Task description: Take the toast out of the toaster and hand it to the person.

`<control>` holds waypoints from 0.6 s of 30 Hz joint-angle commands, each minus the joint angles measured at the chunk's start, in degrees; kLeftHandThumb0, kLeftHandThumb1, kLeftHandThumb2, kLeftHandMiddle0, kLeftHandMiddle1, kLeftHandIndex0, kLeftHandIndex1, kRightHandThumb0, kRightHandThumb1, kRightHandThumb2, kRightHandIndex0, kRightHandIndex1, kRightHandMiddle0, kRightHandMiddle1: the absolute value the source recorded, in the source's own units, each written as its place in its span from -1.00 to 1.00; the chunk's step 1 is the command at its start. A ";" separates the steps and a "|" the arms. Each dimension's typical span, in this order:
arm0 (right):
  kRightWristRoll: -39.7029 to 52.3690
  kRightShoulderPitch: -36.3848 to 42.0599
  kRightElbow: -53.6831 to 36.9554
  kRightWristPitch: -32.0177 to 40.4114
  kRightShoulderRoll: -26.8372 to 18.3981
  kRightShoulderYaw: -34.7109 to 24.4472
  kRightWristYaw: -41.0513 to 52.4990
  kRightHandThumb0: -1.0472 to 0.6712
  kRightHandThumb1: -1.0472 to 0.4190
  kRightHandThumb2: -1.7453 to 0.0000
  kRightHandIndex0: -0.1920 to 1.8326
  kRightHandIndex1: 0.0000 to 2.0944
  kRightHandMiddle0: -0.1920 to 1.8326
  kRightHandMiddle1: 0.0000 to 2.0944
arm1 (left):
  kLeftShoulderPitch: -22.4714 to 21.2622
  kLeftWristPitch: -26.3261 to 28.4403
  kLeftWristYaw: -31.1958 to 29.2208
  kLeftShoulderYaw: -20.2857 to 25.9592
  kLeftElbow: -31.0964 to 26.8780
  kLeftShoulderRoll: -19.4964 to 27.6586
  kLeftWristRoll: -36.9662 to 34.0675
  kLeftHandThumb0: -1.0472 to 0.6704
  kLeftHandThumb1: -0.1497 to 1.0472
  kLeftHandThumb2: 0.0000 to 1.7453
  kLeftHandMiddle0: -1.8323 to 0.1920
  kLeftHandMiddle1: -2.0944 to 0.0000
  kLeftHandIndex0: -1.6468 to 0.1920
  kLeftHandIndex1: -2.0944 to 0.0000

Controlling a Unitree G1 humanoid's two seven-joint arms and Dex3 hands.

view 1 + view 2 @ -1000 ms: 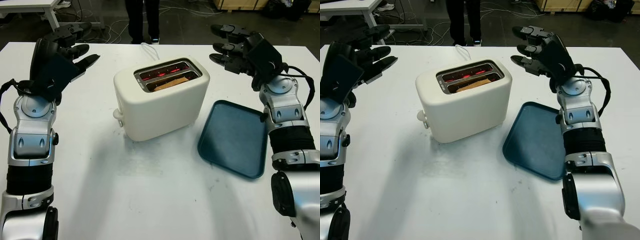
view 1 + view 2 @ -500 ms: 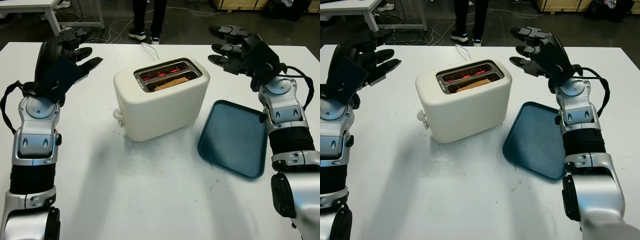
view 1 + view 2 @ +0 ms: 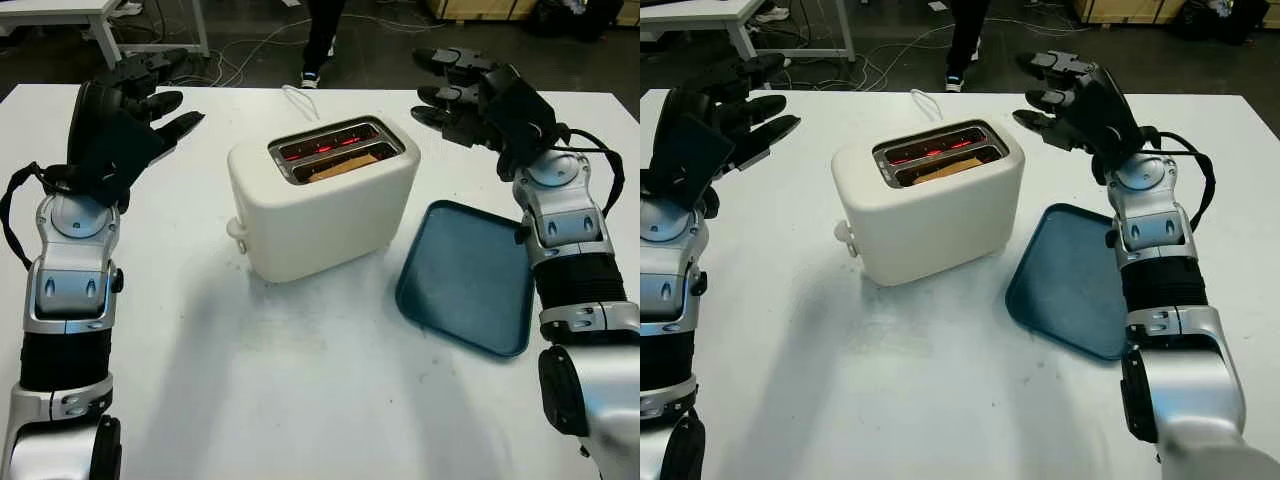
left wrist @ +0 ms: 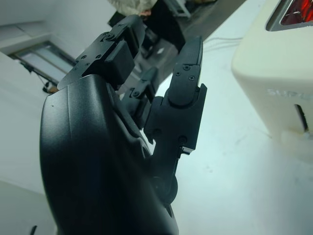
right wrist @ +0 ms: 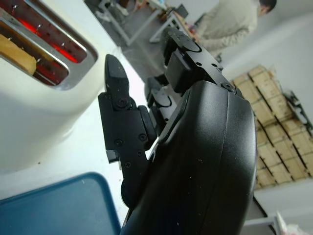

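Observation:
A cream two-slot toaster [image 3: 320,200] stands in the middle of the white table, its elements glowing red. A slice of toast [image 3: 340,167] sits low in the nearer slot, its brown top edge showing; it appears as toast [image 5: 17,50] in the right wrist view too. My left hand [image 3: 150,85] is raised to the left of the toaster, open and holding nothing. My right hand [image 3: 450,85] hovers open just past the toaster's far right corner, above the table. A person [image 3: 322,35] stands beyond the table's far edge.
A dark teal tray [image 3: 470,275] lies on the table right of the toaster, under my right forearm. The toaster's white cord [image 3: 295,100] runs to the far edge. Bare table surface [image 3: 300,380] lies in front of the toaster.
My right hand has drifted slightly left toward the toaster. My left hand stayed where it was. The person behind the table has stepped to the right.

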 commanded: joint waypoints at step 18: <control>1.01 1.25 -0.26 -0.38 1.02 -0.52 0.03 -0.13 -0.83 0.93 -0.20 -0.98 -0.26 -1.00 | 0.72 1.97 -0.42 -0.66 -4.05 -0.76 -0.20 -0.18 0.79 -0.89 0.30 0.79 0.17 1.00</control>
